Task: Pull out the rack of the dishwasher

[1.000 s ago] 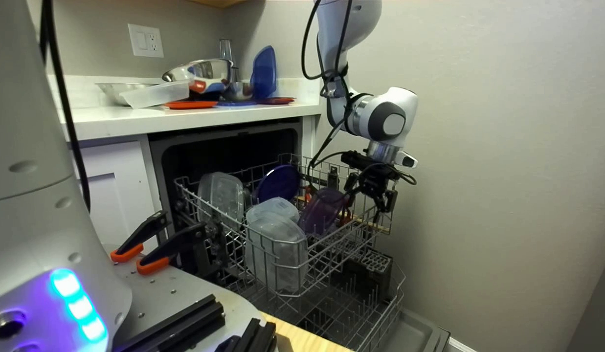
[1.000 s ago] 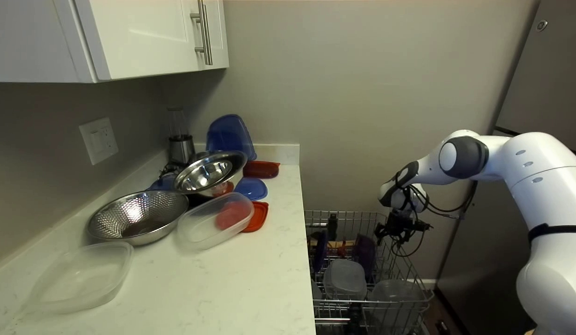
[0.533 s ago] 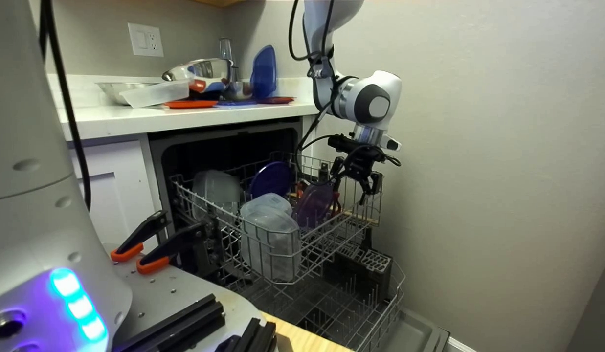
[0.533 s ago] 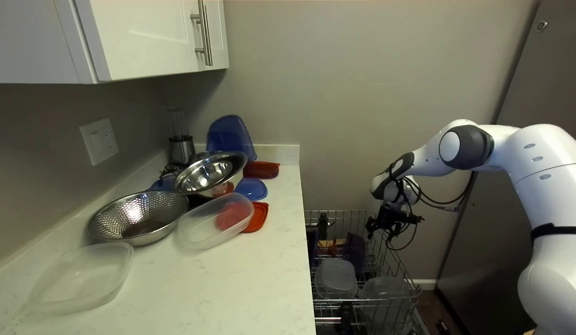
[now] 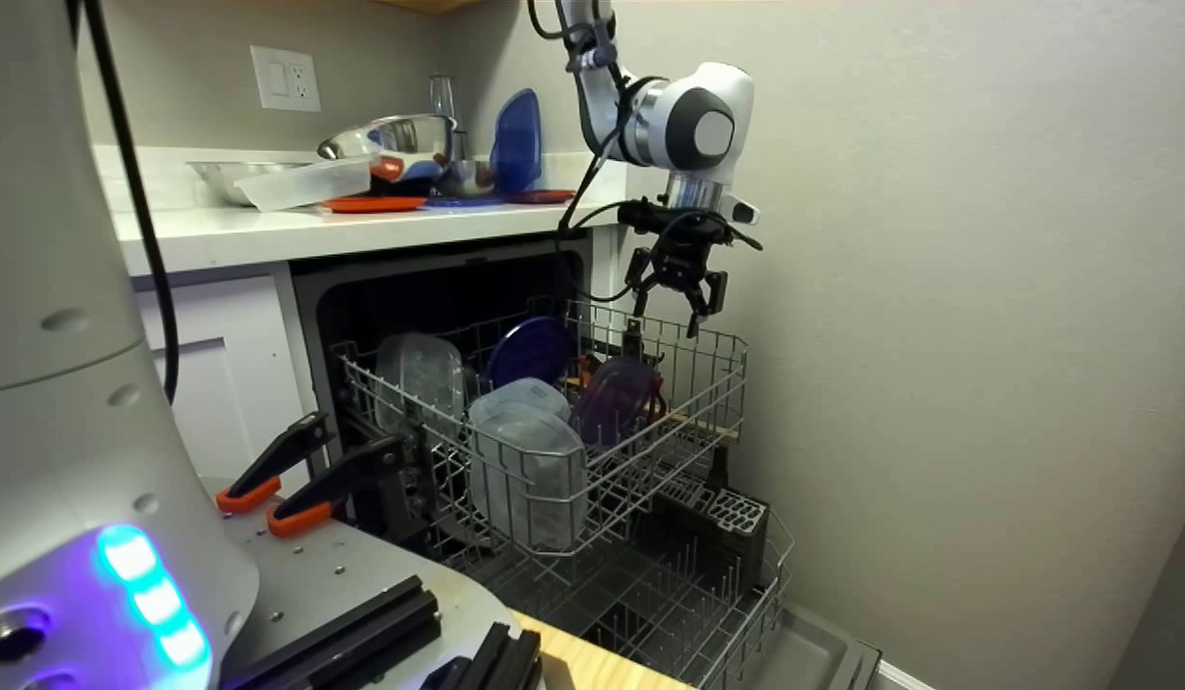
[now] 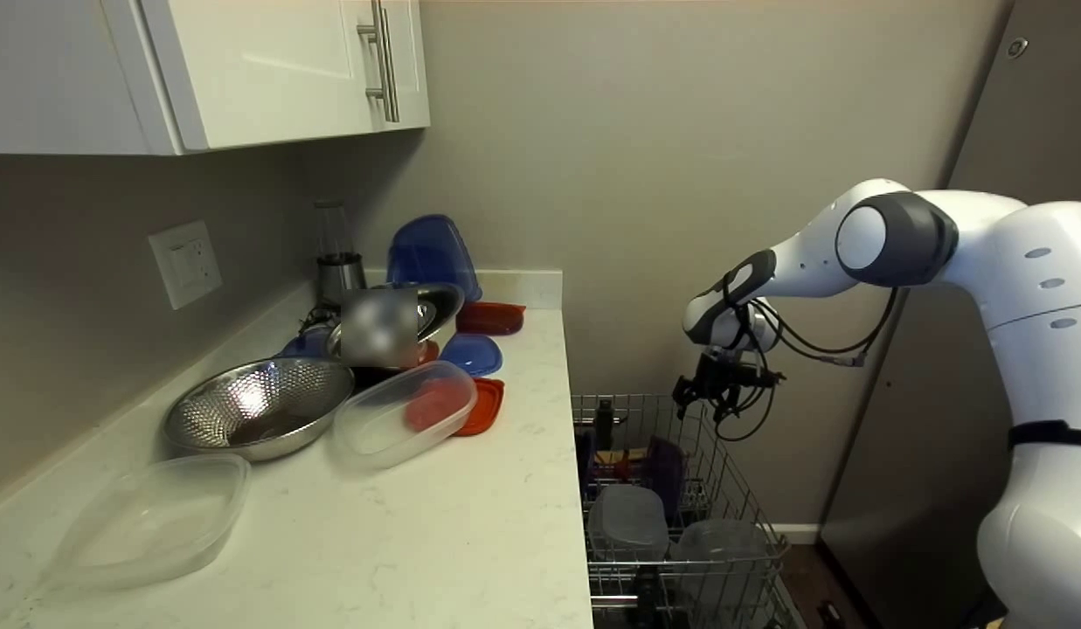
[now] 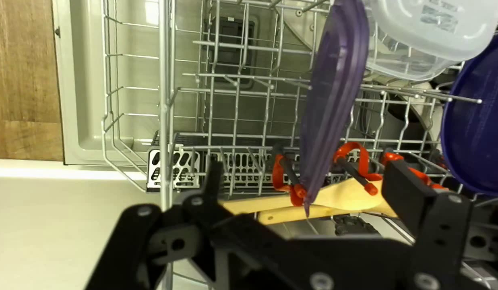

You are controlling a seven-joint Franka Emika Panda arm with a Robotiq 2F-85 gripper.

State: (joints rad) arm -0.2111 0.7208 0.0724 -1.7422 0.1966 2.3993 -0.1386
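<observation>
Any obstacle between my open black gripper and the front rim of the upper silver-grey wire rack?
Nothing visible stands between the black gripper and the front rim of the upper silver-grey wire rack. In the wrist view the purple plastic lid stands on edge further inside the rack, not between them.

Containers [image 6: 627, 521] in rack [image 5: 669, 421], gripper [image 5: 666, 321] above (cutlery basket [image 5: 731, 537] below).

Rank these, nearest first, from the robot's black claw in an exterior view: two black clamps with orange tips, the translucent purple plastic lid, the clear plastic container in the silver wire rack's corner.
1. Purple plastic lid: below the gripper, tilted in the rack.
2. Clear plastic container: lower, picture left, at the rack's corner.
3. Black clamps: farthest picture left, outside the rack.
</observation>
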